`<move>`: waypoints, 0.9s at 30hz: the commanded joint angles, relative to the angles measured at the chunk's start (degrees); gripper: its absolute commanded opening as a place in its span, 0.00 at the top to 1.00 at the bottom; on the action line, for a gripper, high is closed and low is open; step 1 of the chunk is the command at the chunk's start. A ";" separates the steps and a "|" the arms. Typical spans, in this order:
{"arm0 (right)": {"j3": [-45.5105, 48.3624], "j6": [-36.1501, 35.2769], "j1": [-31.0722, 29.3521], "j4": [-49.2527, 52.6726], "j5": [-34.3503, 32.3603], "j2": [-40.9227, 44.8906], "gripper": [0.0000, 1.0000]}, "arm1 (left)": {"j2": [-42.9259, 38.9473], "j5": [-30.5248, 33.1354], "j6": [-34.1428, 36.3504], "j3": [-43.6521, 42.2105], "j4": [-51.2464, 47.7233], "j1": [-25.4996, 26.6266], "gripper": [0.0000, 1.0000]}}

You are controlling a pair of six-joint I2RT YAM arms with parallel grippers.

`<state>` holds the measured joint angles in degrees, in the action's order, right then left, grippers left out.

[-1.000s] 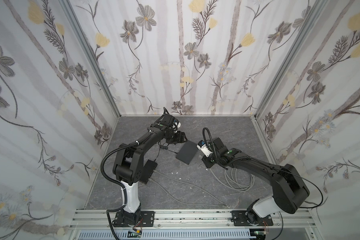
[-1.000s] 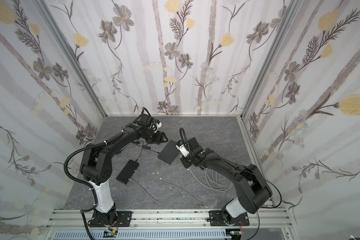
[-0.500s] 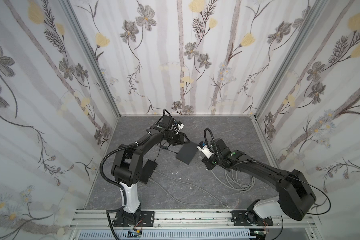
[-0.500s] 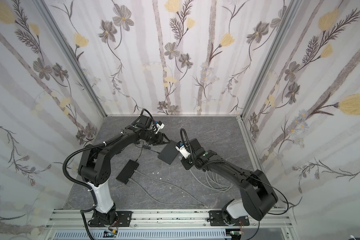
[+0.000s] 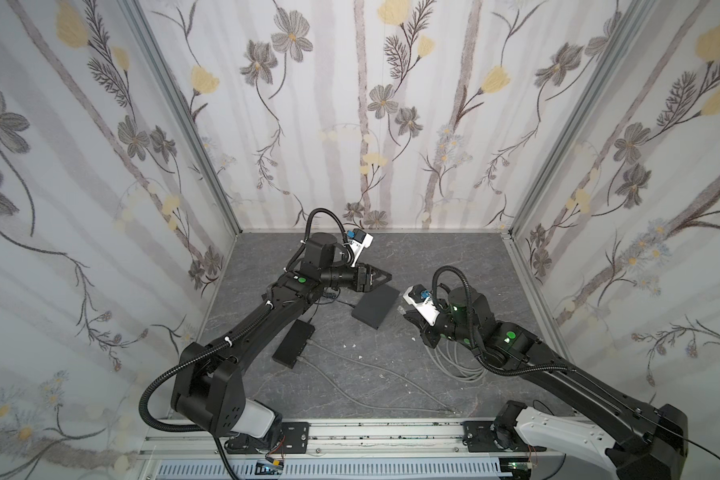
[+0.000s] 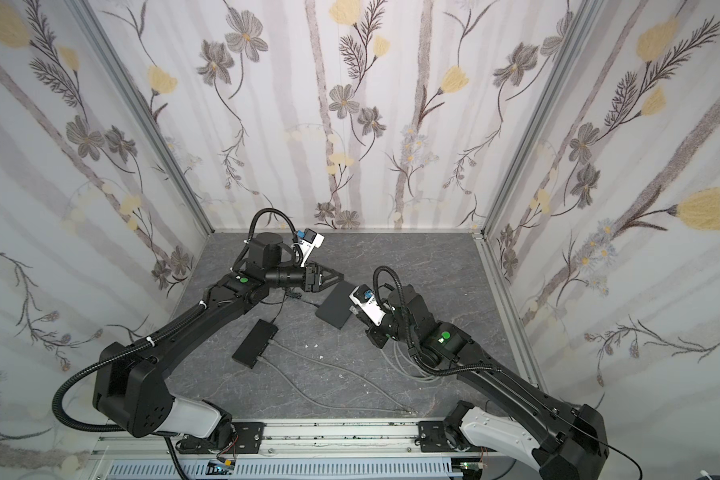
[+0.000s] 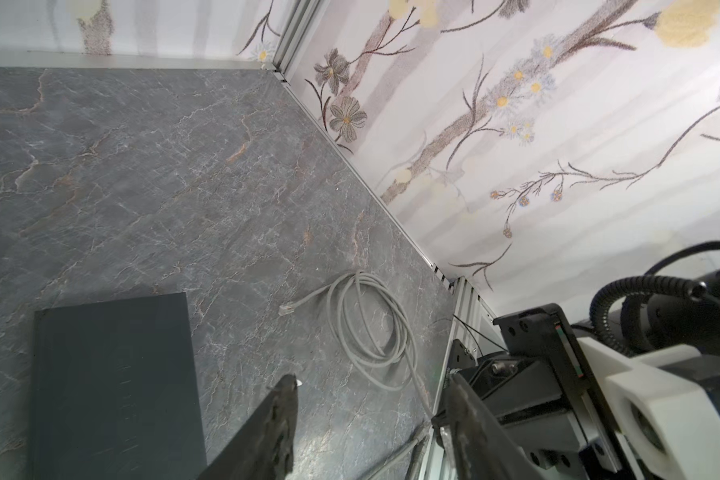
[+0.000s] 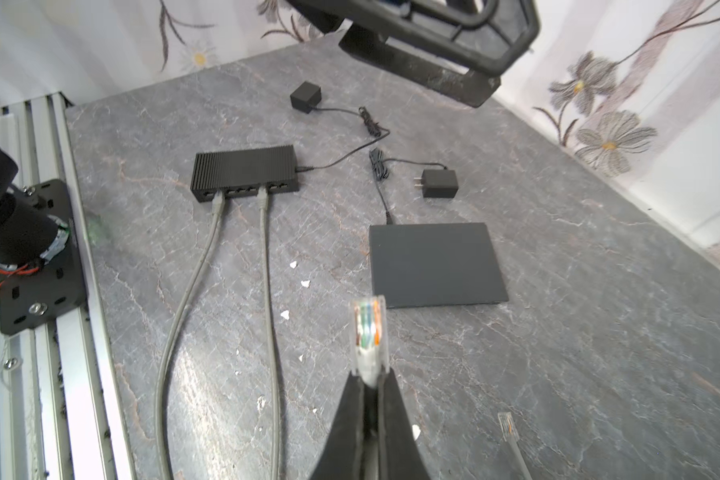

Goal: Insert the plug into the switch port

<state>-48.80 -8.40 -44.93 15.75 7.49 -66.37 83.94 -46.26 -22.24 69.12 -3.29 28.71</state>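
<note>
We log: right pincer (image 8: 368, 376) clamps the plug (image 8: 368, 328), held off the tabletop (image 8: 558, 353), apart from the ribbed switch (image 8: 244, 170); left pincer (image 7: 366, 399) hangs open, empty. Grasp done; insertion remains.

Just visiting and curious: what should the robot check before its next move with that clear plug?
Grip: right gripper shut on clear plastic plug: ok.
Plug tip sticks out past the fingers: ok.
Free ports on ribbed black switch box: ok.
Plug lined up at a port: not ok, well apart.
Other arm: left gripper open, empty: ok.
Ports on flat dark grey box: cannot tell.
</note>
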 commanded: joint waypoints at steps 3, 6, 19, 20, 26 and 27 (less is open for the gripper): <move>-1.75 3.95 2.28 -0.21 -3.71 -0.01 1.00 | -0.69 7.00 -21.62 4.00 -4.81 2.81 0.42; -3.48 5.30 3.27 -0.24 -3.89 -1.68 1.00 | -0.24 9.65 -27.43 6.48 -8.61 4.98 0.42; -10.44 8.79 4.14 1.74 1.79 -8.17 1.00 | 5.14 5.24 -30.56 8.67 -8.45 9.00 0.72; -10.36 8.89 4.14 1.74 1.67 -8.16 1.00 | 5.10 4.97 -30.67 8.62 -8.25 9.08 0.76; -10.44 9.68 4.36 1.79 -0.97 -7.77 1.00 | 5.09 3.59 -30.57 8.51 -7.57 9.50 0.90; -10.49 9.76 4.48 1.83 -1.40 -7.66 1.00 | 5.10 3.34 -30.58 8.40 -7.39 9.46 0.93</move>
<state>-58.78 0.16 -40.58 18.24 7.51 -74.15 89.21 -40.03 -52.45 77.43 -12.38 37.91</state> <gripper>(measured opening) 0.062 0.092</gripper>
